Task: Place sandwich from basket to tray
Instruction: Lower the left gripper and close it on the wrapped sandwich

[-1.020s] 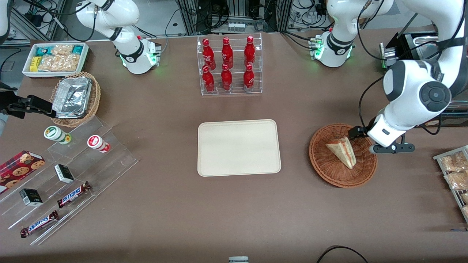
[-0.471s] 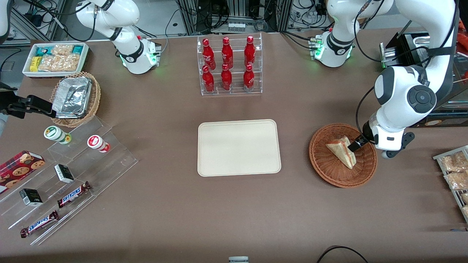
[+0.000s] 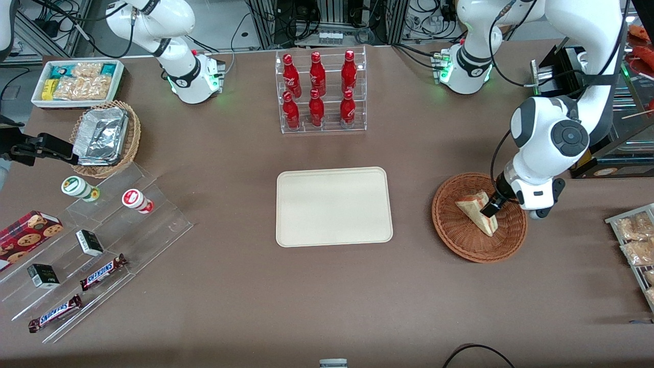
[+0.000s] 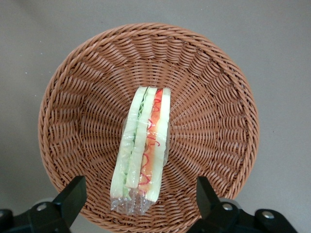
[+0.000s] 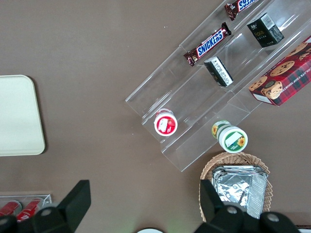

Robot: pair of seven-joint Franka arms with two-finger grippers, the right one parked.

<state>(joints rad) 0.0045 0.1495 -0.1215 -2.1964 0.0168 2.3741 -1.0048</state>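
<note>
Hovering over the basket (image 3: 479, 219), the hand (image 4: 138, 201) has its fingers (image 4: 73, 194) spread wide to either side of the sandwich (image 4: 143, 148), gripping nothing. The sandwich lies in the basket, so the pick-up step is in hand; next, probably descend, close on the bread gently, lift and carry it to the tray (image 3: 334, 206).

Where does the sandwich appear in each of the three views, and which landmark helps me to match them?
Front view: the sandwich lies in the basket, under the open end effector.
Left wrist view: the sandwich lies in the basket, cut edge showing.
Right wrist view: not in it.
Shared landmark: the basket.
</note>
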